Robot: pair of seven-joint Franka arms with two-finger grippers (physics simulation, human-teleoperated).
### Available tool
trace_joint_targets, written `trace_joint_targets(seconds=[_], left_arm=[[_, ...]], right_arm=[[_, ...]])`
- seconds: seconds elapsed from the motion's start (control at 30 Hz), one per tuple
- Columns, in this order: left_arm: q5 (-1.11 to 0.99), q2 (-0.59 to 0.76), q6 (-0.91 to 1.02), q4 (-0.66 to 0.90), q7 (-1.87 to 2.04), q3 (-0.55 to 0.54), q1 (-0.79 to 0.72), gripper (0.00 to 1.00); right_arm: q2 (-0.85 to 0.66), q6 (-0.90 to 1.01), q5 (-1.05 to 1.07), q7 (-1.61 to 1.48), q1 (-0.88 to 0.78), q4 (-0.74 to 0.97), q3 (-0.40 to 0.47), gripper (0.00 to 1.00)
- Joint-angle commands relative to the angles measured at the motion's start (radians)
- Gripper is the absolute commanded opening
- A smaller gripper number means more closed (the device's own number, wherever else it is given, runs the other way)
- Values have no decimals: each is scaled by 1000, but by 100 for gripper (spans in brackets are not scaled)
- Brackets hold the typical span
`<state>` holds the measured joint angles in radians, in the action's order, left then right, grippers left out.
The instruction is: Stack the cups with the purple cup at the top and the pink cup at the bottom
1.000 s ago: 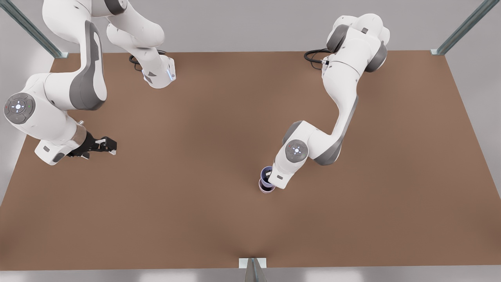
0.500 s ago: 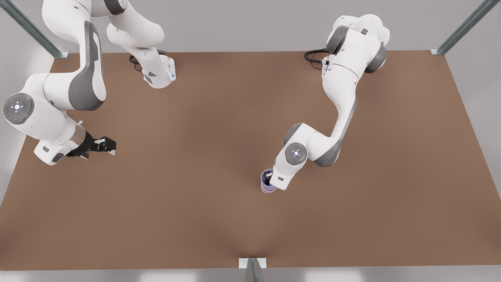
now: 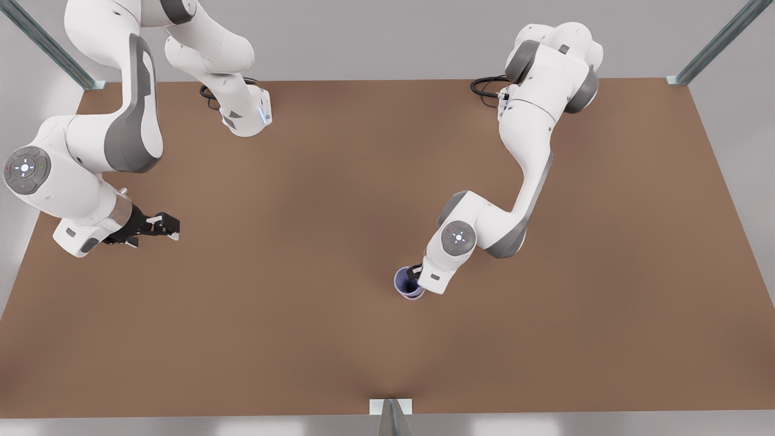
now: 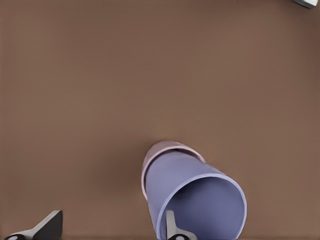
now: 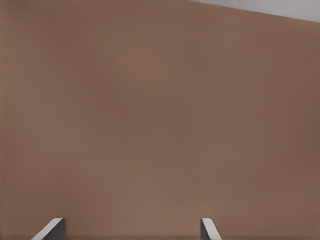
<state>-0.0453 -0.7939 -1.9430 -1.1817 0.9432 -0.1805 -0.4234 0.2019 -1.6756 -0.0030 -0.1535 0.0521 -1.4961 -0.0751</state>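
Left wrist view: the left tool [image 4: 107, 227], fingers parted (one inside the rim), straddles the purple cup [image 4: 195, 197] nested in the pink cup [image 4: 162, 150], mid-bench [image 3: 303, 339]. Right tool [image 3: 163, 225] waits open near the bench's edge.

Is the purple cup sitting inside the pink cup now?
Yes, in the left wrist view the purple cup sits nested in the pink cup, whose rim shows behind it.

Front view: high overhead camera, looking steeply down on whole flat brown tabletop [image 3: 315, 339], arm bases at far edge. Left wrist view: close, facing down at bluish-purple tapered cup [image 4: 200, 200], also seen in front view. Right wrist view: close, facing bare tabletop.
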Motion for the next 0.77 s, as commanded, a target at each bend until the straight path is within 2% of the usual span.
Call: trace_joint_targets(seconds=[0.0,0.3,0.33,0.37,0.4,0.43,0.47,0.5,0.53,0.6,0.73], left_arm=[[-1,1,1,1,14,-1,0,100],[1,35,32,2,12,-1,5,100],[-2,56,91,2,0,6,5,100],[-8,84,234,28,-15,13,5,99],[-8,143,346,48,-110,13,50,99],[-39,231,453,50,-372,22,142,99],[-80,285,513,50,-625,68,179,99],[-81,318,547,50,-787,171,186,100],[-67,363,553,34,-801,185,239,100],[-18,585,374,-292,-802,176,276,100],[-16,608,423,-314,-801,177,276,100]], right_arm=[[-1,0,2,-6,0,1,0,100],[4,0,3,-4,-1,5,0,100],[4,0,2,-6,-1,7,0,100],[4,0,2,-4,-1,7,0,100],[4,0,2,-6,-1,7,0,100],[4,0,2,-6,-1,7,0,100],[4,0,2,-6,-1,8,0,100],[4,0,2,-4,-1,7,0,100],[4,0,2,-4,-1,8,0,100],[4,0,2,-4,-1,8,0,100],[4,0,2,-4,0,7,0,100]])
